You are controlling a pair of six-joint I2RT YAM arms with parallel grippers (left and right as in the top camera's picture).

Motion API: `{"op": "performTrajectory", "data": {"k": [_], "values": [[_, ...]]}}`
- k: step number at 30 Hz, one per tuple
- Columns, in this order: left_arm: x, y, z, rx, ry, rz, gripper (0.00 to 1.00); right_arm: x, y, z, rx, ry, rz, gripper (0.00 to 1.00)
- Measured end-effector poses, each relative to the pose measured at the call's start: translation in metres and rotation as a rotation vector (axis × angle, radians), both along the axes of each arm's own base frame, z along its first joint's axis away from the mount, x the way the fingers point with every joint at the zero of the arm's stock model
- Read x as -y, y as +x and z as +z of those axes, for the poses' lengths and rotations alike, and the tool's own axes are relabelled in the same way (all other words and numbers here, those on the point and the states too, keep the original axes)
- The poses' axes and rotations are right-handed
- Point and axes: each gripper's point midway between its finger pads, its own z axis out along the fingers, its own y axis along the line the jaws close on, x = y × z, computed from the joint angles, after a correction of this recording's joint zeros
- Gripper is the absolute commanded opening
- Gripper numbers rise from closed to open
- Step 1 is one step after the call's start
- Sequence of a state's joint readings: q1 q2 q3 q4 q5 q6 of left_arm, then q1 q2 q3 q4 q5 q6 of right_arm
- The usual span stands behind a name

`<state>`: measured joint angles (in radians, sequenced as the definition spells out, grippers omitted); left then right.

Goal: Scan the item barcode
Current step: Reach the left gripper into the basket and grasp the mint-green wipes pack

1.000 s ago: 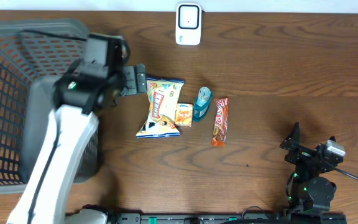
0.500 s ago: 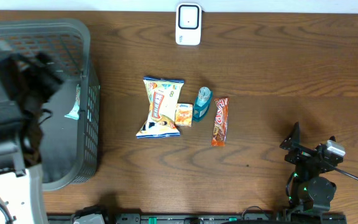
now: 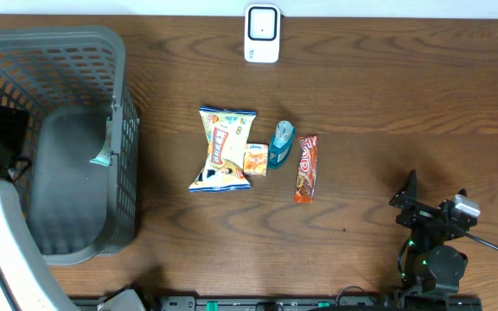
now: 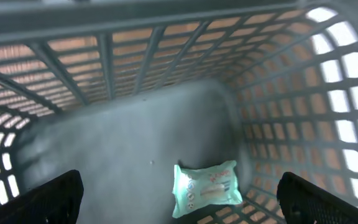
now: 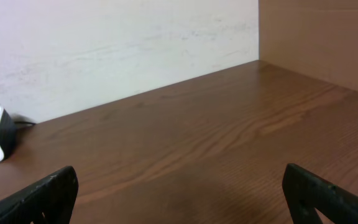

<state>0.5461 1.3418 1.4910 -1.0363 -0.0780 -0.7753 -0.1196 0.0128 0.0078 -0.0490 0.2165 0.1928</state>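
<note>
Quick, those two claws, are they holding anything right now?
Left gripper: open, empty, over the basket.
Right gripper: open, empty.

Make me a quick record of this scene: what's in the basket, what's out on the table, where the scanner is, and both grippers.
basket: grey plastic basket, left end of table
in basket: one teal packet, at the wall
on table: chips bag, small orange packet, small teal container, snack bar, grouped mid-table
scanner: white barcode scanner, far edge, centre
left gripper: open, empty, above the basket
right gripper: open, empty, near right corner
</note>
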Motion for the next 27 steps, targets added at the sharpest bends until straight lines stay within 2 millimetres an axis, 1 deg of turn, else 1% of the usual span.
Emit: {"op": "performTrajectory", "data": {"k": [5, 8, 10, 15, 27], "values": [[-0.006, 0.009, -0.042, -0.086, -0.114, 0.091, 0.98, 0.0, 0.0, 0.0, 0.0, 0.0, 0.0, 0.99], [-0.005, 0.008, -0.068, -0.155, -0.189, 0.158, 0.98, 0.0, 0.0, 0.0, 0.0, 0.0, 0.0, 0.99], [-0.004, 0.006, -0.081, -0.19, -0.226, 0.198, 0.97, 0.0, 0.0, 0.0, 0.0, 0.0, 0.0, 0.99], [-0.005, 0.009, -0.104, -0.24, -0.273, 0.253, 0.98, 0.0, 0.0, 0.0, 0.0, 0.0, 0.0, 0.99], [-0.003, 0.009, -0.158, -0.386, -0.36, 0.302, 0.98, 0.0, 0.0, 0.0, 0.0, 0.0, 0.0, 0.99]]}}
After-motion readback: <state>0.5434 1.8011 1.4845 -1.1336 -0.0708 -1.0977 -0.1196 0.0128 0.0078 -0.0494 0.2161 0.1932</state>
